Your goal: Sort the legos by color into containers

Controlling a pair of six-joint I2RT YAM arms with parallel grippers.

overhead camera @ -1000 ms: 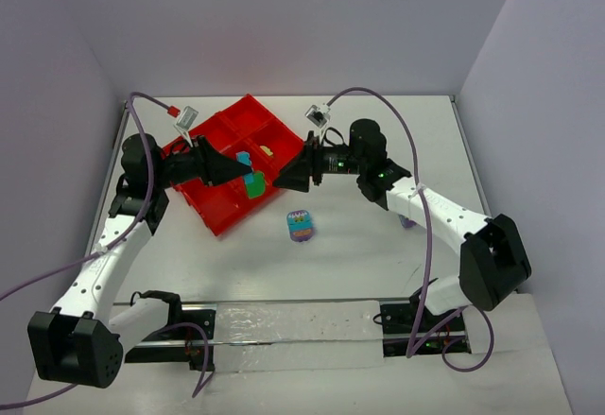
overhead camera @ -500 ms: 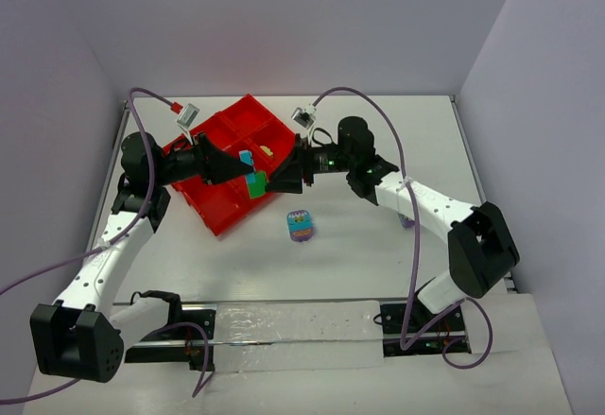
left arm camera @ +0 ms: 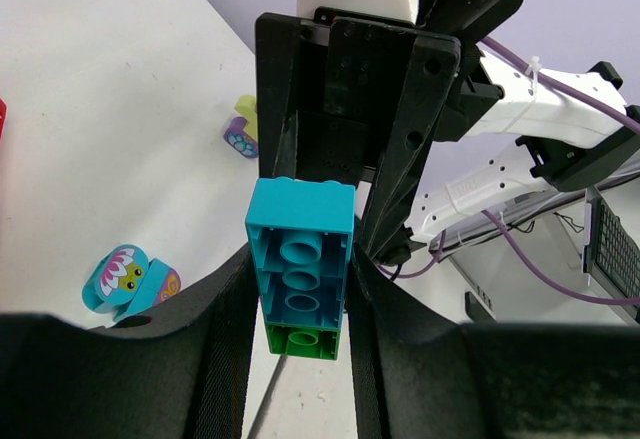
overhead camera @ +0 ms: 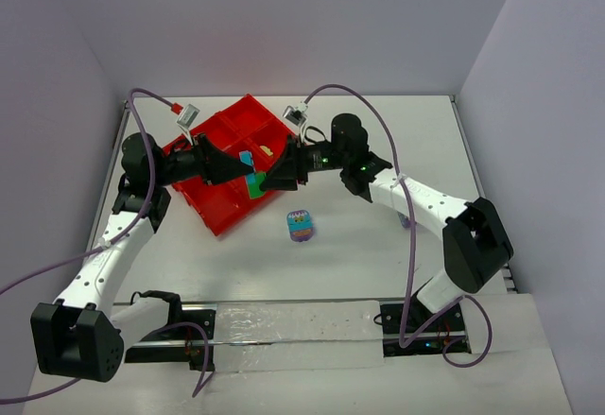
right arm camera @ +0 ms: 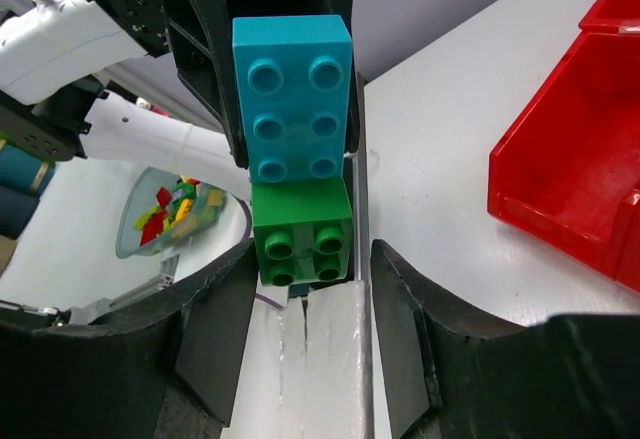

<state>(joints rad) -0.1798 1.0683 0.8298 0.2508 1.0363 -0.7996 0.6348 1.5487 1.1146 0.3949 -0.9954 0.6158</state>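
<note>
My left gripper (left arm camera: 298, 359) is shut on a clump of legos held in the air: a teal brick (left arm camera: 300, 259) with a green brick (left arm camera: 305, 341) joined to its end. In the top view the clump (overhead camera: 251, 174) hangs over the near edge of the red tray of containers (overhead camera: 213, 202). My right gripper (right arm camera: 312, 299) faces it head-on. Its jaws straddle the green brick (right arm camera: 302, 231), and a gap shows on the right side. The teal brick (right arm camera: 292, 99) sits beyond, between the left fingers (right arm camera: 210, 39).
A teal and purple clump (overhead camera: 301, 226) lies on the table in front of the tray. A purple piece (overhead camera: 408, 218) lies under the right forearm. A yellow-green brick (overhead camera: 267, 150) rests in a tray compartment. A clear tub of bricks (right arm camera: 175, 209) sits off the table.
The right arm has reached left to the clump held by the left gripper, and its jaws have narrowed around the green brick. The left arm has stayed still.
</note>
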